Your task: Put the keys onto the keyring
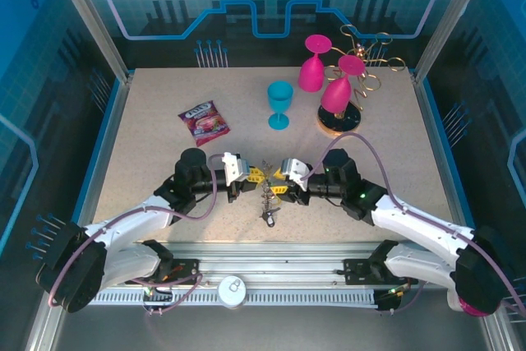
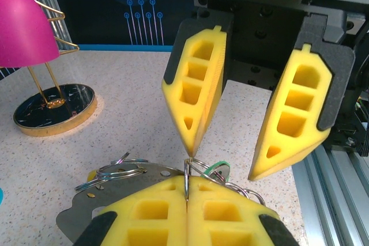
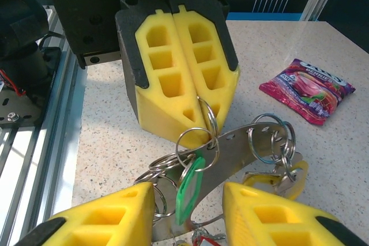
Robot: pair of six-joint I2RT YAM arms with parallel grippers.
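The keyring [image 3: 242, 142], a curved grey metal band with small wire rings through its holes, was at the near middle of the surface [image 1: 148, 154], between the two arms. The left fingers [image 3: 179, 67] were pressed together, and one small ring of the keyring was clamped at their tips. The right fingers [image 3: 277, 214] stood apart just opposite. The band crossed above the gap between them, and a green key [image 3: 189, 187] hung in that gap. I could not tell whether the right fingers touched the band.

The top view showed the keys [image 1: 269, 207] only as a small dark bunch below the two pairs of fingers, with colours too small to read. It also showed a snack packet [image 1: 205, 121] well apart to the left and a blue cup [image 1: 279, 104] farther back. Pink goblets [image 1: 313, 63] sat upside down at a gold rack [image 1: 374, 51] in the far right corner.

The right wrist view gave the detail. It showed the green key, a yellow key [image 3: 291, 177] at the right end of the band, and the ring going into the seam of the left fingers. The left wrist view showed the right fingers from the front, clearly separated. Behind them it showed the round black base of the rack.

Counted: one keyring, two key heads with a clear colour, one packet, one blue cup, two pink goblets and one rack.
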